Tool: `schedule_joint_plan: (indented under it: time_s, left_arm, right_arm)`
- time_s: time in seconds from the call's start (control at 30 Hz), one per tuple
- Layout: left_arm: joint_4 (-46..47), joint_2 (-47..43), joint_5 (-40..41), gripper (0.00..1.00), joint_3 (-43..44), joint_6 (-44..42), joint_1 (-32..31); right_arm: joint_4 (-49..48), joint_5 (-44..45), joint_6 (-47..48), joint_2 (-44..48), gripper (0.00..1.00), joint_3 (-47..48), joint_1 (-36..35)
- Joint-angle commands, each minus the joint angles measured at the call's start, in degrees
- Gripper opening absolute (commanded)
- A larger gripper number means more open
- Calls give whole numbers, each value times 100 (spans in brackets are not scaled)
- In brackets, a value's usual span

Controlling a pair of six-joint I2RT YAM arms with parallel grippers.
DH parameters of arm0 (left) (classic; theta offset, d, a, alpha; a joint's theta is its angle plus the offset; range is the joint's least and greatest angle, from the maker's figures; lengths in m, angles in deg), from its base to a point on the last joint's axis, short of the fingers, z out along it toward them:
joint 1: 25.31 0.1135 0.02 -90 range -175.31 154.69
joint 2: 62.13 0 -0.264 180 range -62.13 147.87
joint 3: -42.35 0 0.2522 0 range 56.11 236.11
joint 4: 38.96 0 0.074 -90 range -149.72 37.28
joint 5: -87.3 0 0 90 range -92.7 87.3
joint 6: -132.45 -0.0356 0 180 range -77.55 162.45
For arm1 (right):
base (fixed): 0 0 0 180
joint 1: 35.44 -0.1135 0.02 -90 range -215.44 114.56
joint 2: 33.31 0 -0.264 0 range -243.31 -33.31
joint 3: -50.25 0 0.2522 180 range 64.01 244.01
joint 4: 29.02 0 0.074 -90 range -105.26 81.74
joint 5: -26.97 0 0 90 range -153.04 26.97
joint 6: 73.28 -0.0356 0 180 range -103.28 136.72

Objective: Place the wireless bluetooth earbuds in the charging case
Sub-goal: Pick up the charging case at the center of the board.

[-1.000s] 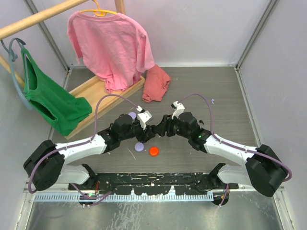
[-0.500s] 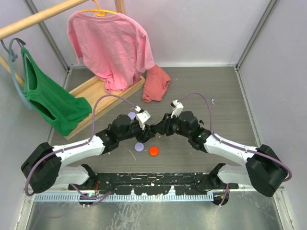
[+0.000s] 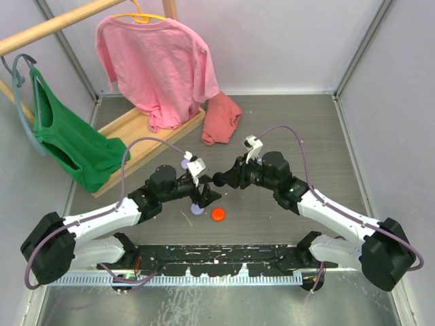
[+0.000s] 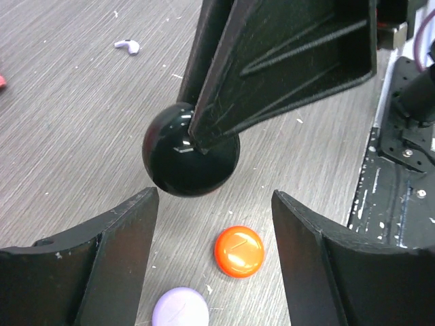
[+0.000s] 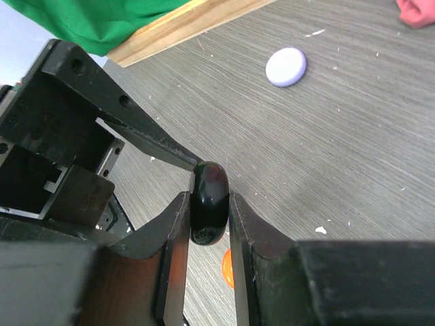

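The right pincer (image 5: 209, 204) is gripping a glossy black round case (image 4: 178, 159) on edge, above the surface (image 4: 81, 122). The left pincer (image 4: 212, 197) is standing open close beside it, holding nothing. A tiny pale earbud (image 4: 127, 45) is lying on the surface well apart from them, while an orange puck (image 4: 238, 251) and a lavender puck (image 4: 180, 309) are sitting near each other under the left pincer.

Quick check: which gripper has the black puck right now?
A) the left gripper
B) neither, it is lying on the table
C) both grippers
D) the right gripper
D: the right wrist view shows the right gripper clamping the black puck edge-on between its fingers. In the left wrist view the left gripper has its fingers spread apart, clear of the puck.
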Motion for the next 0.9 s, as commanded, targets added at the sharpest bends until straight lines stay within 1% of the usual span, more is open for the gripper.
schedule_joint_plan:
  time_s: [0.0,0.17,0.3,0.47,0.67,0.83,0.87]
  left_arm:
    - [867,-232,-637,69,-167,336,214]
    - [1715,-185,-1471,69,-351,1008,631]
    - [2352,-92,-1899,68,-427,1532,839]
    - [3320,186,-2255,65,-560,2234,1039]
    - [4358,626,-2575,58,-590,2974,1094]
    - [4888,725,-2735,51,-610,3417,1113]
    - [4943,879,-2763,50,-609,3492,1112]
  right_arm:
    - [325,-450,608,305,3,491,82]
    - [716,-626,979,374,3,732,96]
    - [849,-981,1212,425,3,864,100]
    - [1023,-1194,1469,457,3,1019,101]
    - [961,-1638,1567,422,3,1111,102]
    - [914,-1799,1704,605,2,1126,99]
    - [914,-1828,1731,636,2,1135,95]
